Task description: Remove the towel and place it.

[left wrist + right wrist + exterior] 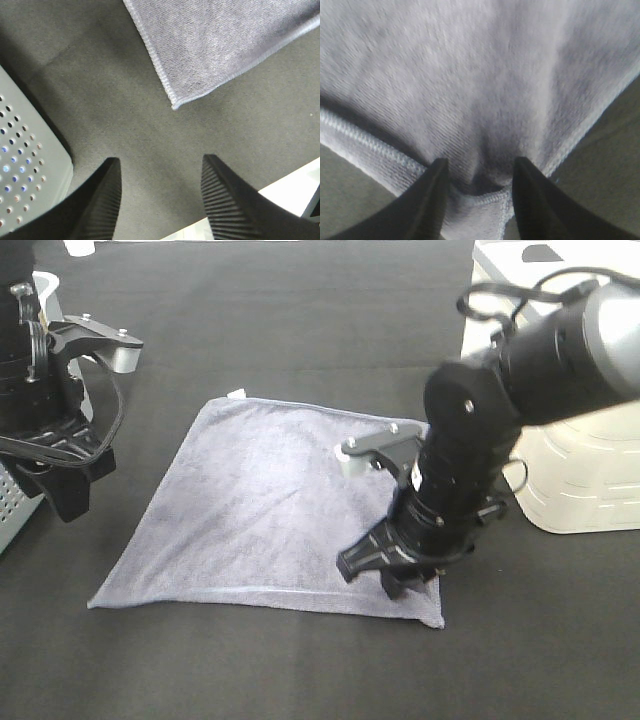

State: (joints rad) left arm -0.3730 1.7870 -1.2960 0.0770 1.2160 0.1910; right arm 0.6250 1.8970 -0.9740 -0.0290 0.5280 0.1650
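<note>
The slate-grey towel (260, 510) lies spread flat on the black table covering, its small white tag (236, 394) at the far corner. My right gripper (395, 585) is pressed down on the towel's near right corner. In the right wrist view the fingers (432, 200) stand apart with puckered towel fabric (480, 75) and its stitched edge between them. My left gripper (65, 495) hovers open and empty left of the towel. In the left wrist view (160, 200) a towel corner (220, 45) lies ahead of it, apart from the fingers.
A white plastic container (570, 480) stands at the right, close behind my right arm. A grey perforated container (8, 510) sits at the left edge under my left arm and also shows in the left wrist view (25, 165). The table's white edge (290, 195) is near.
</note>
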